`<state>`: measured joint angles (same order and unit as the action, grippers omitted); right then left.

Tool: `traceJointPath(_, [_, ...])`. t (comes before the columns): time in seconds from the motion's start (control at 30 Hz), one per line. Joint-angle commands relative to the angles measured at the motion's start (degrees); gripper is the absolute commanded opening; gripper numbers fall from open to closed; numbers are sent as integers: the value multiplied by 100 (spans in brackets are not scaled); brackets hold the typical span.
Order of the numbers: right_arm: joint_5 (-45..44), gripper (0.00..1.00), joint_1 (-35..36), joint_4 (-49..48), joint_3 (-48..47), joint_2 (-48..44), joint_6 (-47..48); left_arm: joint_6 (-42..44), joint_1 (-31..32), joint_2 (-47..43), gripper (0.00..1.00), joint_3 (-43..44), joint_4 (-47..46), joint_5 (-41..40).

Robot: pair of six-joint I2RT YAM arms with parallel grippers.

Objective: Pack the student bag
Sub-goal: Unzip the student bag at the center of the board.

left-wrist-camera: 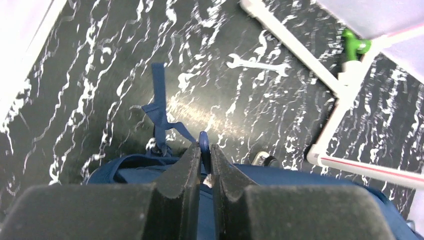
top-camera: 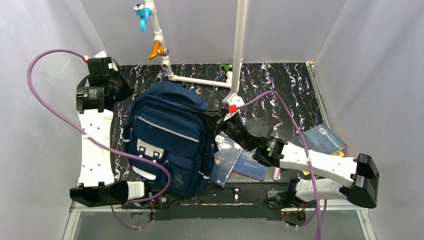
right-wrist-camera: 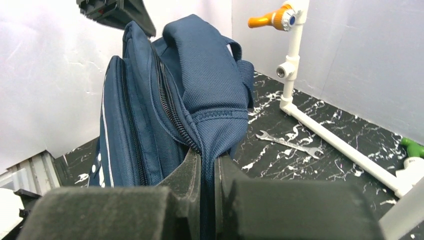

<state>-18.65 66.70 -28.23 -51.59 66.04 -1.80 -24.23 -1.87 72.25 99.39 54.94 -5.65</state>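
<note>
— Black marbled bench (top-camera: 280,82) is sitting between pale walls (top-camera: 370,50). What's lying on it?
— One student bag (top-camera: 167,135), centre-left; one wrench (left-wrist-camera: 257,64); three books (top-camera: 250,165), lower right.
— Tools?
— Left tool (left-wrist-camera: 203,150) is pinching the bag's blue pull (left-wrist-camera: 203,139); right tool (right-wrist-camera: 207,159) is clamping its fabric.

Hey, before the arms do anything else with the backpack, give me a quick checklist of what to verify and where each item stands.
1. Left pincer shut on the small blue tab at the student bag's top: ok.
2. Right pincer shut on a fold of bag fabric: ok.
3. Zip open for packing: not ok, looks closed where visible.
4. Dark blue books inside: not ok, lying on the table beside the bag.
5. Wrench apart from the bag: ok.
</note>
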Motion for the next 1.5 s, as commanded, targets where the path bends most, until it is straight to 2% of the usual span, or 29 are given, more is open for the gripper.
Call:
traceJointPath(0.0, [-1289, 1, -51, -1152, 45, -372, -150, -447, -951, 165, 0, -373, -113, -676])
traceJointPath(0.1, [-1605, 1, -51, -1431, 26, -268, -176, -786, -1345, 63, 0, -922, -39, -239])
traceJointPath(0.2, [-1756, 1, -51, -1457, -70, -154, -110, -963, -1439, -261, 0, -1408, -109, -81])
traceJointPath(0.43, [-1678, 1, -51, -1451, -211, 8, -1, -1166, -1450, -838, 0, -2280, -237, -568])
traceJointPath(0.53, [-1547, 1, -51, -1342, -311, 94, 35, -1173, -1449, -917, 0, -2314, -329, -516])
traceJointPath(0.57, [-1459, 1, -51, -1297, -342, 108, 45, -1146, -1450, -913, 11, -2218, -357, -444])
traceJointPath(0.63, [-1244, 1, -51, -1231, -404, 147, 53, -1022, -1448, -899, 48, -1934, -352, -108])
traceJointPath(0.67, [-1124, 1, -51, -1125, -503, 207, -37, -964, -1441, -972, 81, -1613, -343, 612])
traceJointPath(0.7, [-1102, 1, -51, -1082, -537, 227, -84, -1034, -1421, -1043, 88, -1525, -329, 897])
traceJointPath(0.77, [-1072, 1, -51, -1027, -601, 282, -168, -1273, -1258, -1304, 94, -1509, -323, 1239])
traceJointPath(0.87, [-1026, 1, -44, -719, -835, 389, -293, -1859, -481, -1789, 90, -1712, -328, 1392])
traceJointPath(0.93, [-925, 1, -43, -534, -939, 433, -361, -2399, 503, -1996, 88, -1872, -384, 1333])
traceJointPath(1.0, [-779, 1, -34, -467, -934, 436, -395, -2889, 1234, -1997, 88, -1920, -493, 1274])
traceJointPath(1.1, [-663, 1, -34, -419, -912, 451, -428, -3387, 2013, -1733, 89, -1631, -517, 1081])
traceJointPath(1.17, [-597, 1, -34, -428, -901, 482, -441, -3815, 2289, -1592, 88, -1506, -495, 898])
traceJointPath(1.3, [-378, 1, -25, -437, -939, 556, -423, -5043, 2538, -1403, 75, -1567, -473, 802])
traceJointPath(1.37, [-331, 1, -25, -438, -957, 570, -403, -5506, 2560, -1163, 70, -1435, -100, 681])
traceJointPath(1.47, [-285, 1, -16, -434, -939, 538, -374, -5762, 2576, -820, 65, -1117, 237, 499])
